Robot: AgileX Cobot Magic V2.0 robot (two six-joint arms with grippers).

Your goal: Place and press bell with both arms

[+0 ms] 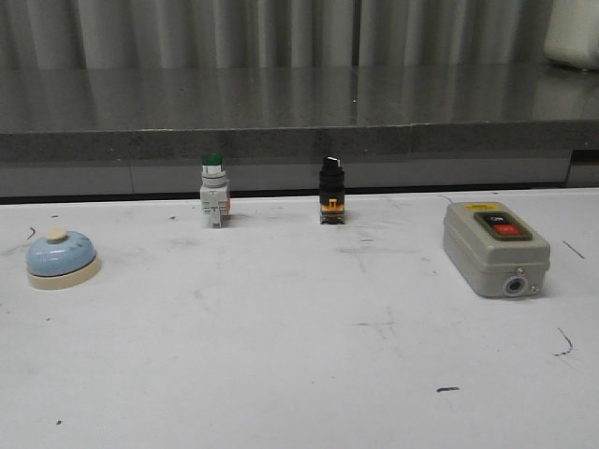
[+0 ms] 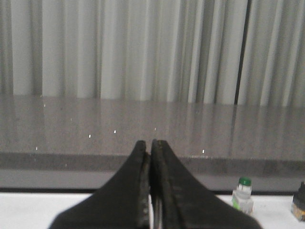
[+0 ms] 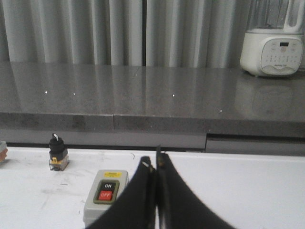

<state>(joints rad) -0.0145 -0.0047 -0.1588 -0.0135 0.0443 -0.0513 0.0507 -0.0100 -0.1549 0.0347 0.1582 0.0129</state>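
Observation:
The bell [image 1: 61,259], a light-blue dome on a cream base with a cream button, sits near the left edge of the white table [image 1: 299,374] in the front view. Neither arm shows in that view. My left gripper [image 2: 150,144] is shut with nothing between its black fingers, held above the table and facing the counter; the bell is out of its view. My right gripper [image 3: 155,162] is also shut and empty, held high above the table and facing the counter.
A green-capped pushbutton [image 1: 213,190] [image 2: 243,195] and a black selector switch [image 1: 330,190] [image 3: 57,152] stand at the table's back edge. The grey ON/OFF switch box [image 1: 496,248] lies at the right. Behind runs a dark counter [image 1: 299,108] with a white blender [image 3: 271,40].

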